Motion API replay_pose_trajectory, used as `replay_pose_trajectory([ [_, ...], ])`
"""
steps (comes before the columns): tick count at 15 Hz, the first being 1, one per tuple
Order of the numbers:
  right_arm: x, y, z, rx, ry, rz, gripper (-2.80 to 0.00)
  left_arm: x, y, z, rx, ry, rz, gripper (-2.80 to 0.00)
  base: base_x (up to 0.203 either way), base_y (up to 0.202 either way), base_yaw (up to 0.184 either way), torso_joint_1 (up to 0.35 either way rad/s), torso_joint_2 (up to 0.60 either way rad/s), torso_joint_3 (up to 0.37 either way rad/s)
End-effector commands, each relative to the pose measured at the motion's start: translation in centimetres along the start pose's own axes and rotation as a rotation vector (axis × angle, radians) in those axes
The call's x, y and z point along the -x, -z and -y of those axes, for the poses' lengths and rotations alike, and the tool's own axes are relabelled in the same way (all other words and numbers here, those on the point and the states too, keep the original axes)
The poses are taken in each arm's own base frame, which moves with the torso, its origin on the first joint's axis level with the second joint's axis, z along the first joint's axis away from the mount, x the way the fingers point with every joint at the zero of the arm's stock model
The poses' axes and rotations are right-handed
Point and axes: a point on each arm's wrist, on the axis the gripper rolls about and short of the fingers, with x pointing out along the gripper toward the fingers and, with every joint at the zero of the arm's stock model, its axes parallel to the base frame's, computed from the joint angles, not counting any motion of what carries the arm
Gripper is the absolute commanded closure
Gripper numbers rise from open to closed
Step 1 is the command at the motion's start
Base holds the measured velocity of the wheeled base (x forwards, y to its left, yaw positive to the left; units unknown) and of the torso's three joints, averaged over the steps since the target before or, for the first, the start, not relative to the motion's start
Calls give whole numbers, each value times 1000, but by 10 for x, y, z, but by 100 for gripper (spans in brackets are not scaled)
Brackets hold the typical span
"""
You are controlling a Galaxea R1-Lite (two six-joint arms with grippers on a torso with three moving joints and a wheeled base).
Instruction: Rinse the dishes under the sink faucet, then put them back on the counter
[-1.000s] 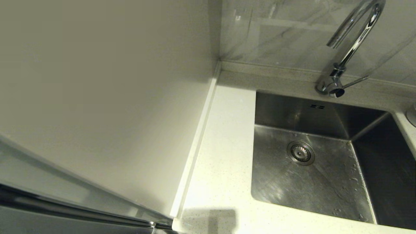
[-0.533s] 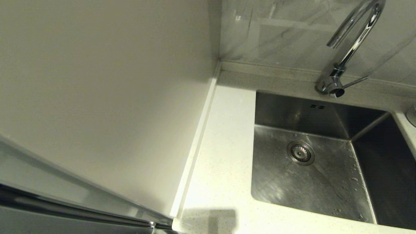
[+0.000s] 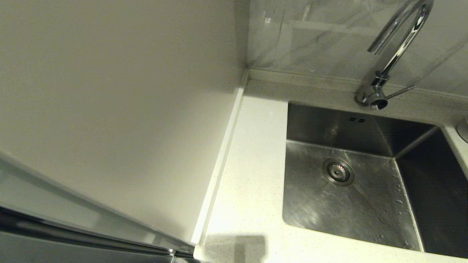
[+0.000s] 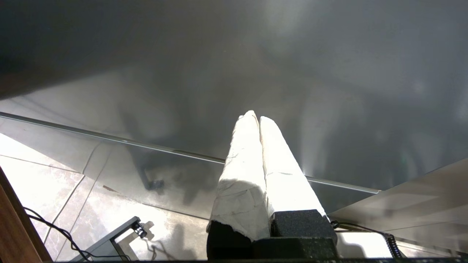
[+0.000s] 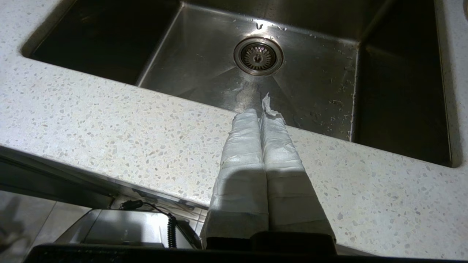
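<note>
The steel sink (image 3: pixel 365 204) lies at the right of the head view, with its round drain strainer (image 3: pixel 338 171) and two overflow slots (image 3: pixel 357 119); nothing lies in the basin. The chrome gooseneck faucet (image 3: pixel 393 54) rises behind it, side lever (image 3: pixel 400 91) pointing right. The speckled counter (image 3: pixel 248 175) runs left of the sink. No bowl shows in any view. Neither arm appears in the head view. My right gripper (image 5: pixel 260 113) is shut and empty, low over the counter's front edge (image 5: pixel 109 124), pointing at the sink (image 5: pixel 314 80). My left gripper (image 4: pixel 255 117) is shut and empty, below the counter facing a grey panel.
A plain cream wall panel (image 3: pixel 120 109) fills the left of the head view, with a shiny metal edge (image 3: pixel 91 233) below it. A marbled backsplash (image 3: pixel 321 40) stands behind the faucet. A round object (image 3: pixel 463 129) peeks in at the right edge. Floor tiles (image 4: pixel 47 175) and cables show below.
</note>
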Motion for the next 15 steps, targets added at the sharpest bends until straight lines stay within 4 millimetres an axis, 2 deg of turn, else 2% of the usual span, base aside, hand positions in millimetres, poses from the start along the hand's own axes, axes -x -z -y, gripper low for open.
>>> replay_pose_trajectory([
  [1,0,0,0,0,1,-1,0,0,0,0,1,-2,4,0,0,0,0,0,0,0],
  [15,0,0,0,0,0,-2,0,0,0,0,1,0,3,0,0,0,0,0,0,0],
])
